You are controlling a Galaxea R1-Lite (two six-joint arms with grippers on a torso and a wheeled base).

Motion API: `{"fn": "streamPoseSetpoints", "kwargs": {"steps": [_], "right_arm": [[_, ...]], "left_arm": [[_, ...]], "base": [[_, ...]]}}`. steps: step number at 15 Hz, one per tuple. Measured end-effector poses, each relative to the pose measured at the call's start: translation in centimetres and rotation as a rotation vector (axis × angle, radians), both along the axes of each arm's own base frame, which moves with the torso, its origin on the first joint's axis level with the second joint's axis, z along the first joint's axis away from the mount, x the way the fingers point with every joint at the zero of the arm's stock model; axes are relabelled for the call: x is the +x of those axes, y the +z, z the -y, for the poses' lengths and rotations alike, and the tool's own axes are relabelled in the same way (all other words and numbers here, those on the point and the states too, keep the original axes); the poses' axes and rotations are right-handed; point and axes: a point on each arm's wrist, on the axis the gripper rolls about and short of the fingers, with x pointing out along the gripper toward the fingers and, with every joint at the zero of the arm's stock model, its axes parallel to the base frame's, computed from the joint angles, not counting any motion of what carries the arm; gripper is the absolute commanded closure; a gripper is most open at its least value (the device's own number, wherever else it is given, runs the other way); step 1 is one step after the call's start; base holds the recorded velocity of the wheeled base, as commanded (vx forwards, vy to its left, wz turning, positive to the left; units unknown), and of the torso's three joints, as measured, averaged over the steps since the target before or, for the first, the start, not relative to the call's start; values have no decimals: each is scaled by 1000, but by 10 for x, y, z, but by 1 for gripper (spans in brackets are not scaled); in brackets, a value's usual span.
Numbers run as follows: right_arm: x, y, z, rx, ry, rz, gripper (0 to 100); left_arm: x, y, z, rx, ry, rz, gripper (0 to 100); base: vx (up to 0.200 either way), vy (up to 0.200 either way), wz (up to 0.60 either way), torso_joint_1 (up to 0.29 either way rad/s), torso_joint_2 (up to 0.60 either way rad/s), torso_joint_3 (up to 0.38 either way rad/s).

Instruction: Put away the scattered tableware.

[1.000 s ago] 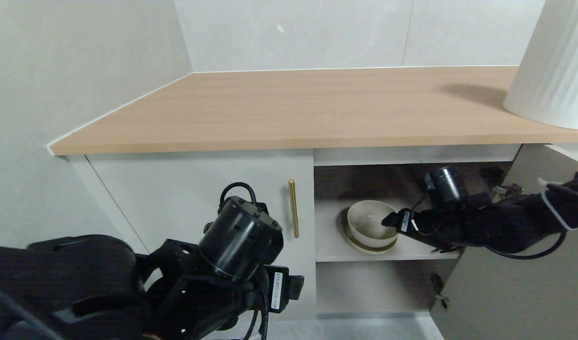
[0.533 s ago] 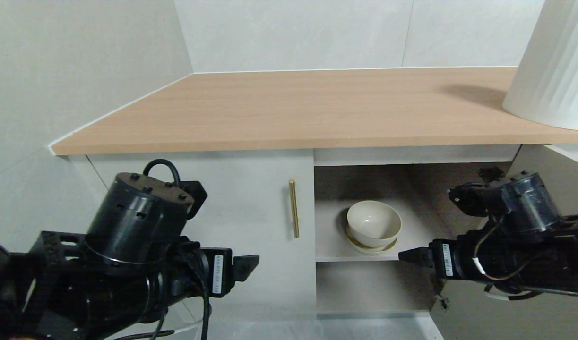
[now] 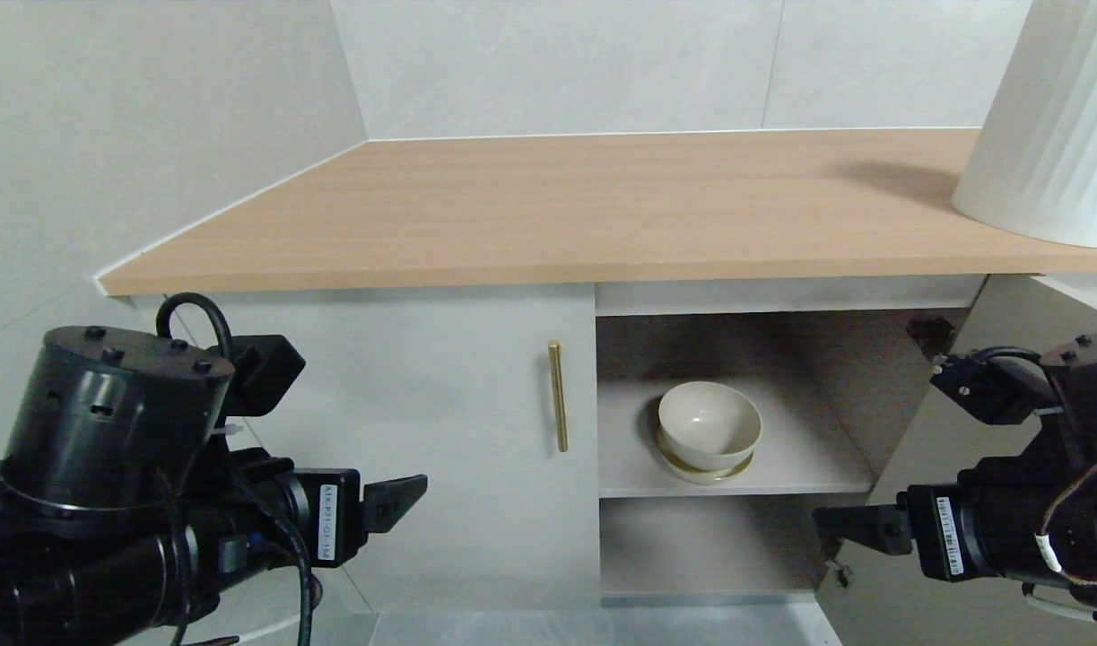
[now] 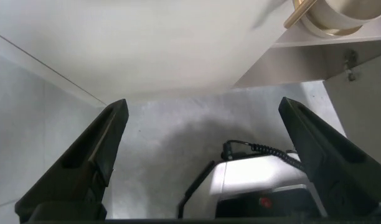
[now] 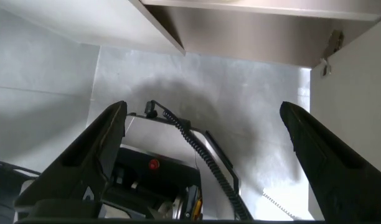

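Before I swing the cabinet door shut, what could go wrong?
The right hand, open and empty, hangs low by the lower hinge of the open door; a swing could snag it. The bowl on its plate sits close to the front edge of the shelf, so a hard close might jolt the stack.

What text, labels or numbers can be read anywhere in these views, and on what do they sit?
On the left sticker, a white one on the arm just behind the left tool: a printed line, only partly readable, with what looks like "P71-G1" in it.
On the right sticker, a white one behind the right tool: print too small to read.
On the bowl, cabinet door and countertop: no text.
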Motion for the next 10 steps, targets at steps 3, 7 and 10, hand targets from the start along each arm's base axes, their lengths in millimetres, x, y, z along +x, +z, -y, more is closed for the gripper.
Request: {"fn": "streamPoseSetpoints", "kwargs": {"steps": [3,7,10], "right_arm": [[-4,1,1,-5,4,-5,0],[-4,1,0,-6,12,-4,0],[-6,1,0,-12,19,-1,0]], "left_arm": [[0,-1,-1,4,1,-4,0],[-1,-1,-1,8,-1,-4,0],[-1,-2,0,9,-6,-5,0]], "base": [[0,0,0,0,0,0],[-200,0,0,6,2,0],[-200,0,0,-5,1,4]]}}
